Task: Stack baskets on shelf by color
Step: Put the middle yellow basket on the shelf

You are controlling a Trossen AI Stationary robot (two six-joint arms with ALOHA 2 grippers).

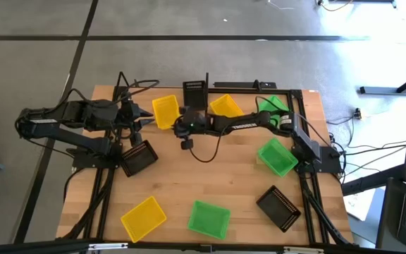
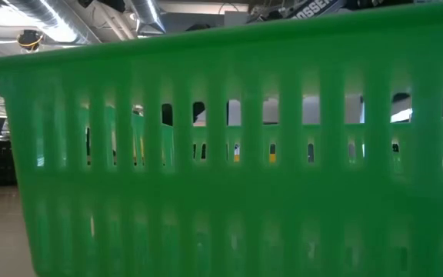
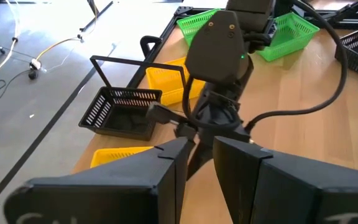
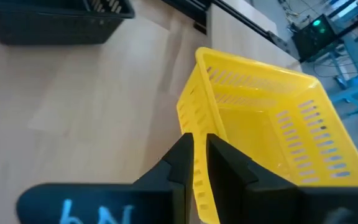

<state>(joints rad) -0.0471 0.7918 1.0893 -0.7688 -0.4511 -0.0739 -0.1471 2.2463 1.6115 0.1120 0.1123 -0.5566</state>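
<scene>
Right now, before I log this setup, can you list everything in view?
yellow baskets: three; far left, far centre, near left
green baskets: three; far right, right, near centre
black baskets: three; far edge, left, near right
shelf: one, black-framed, far edge
table: one, light wood
left gripper: dark, open, left side
right gripper: dark, nearly shut beside the far-left yellow basket's wall
</scene>
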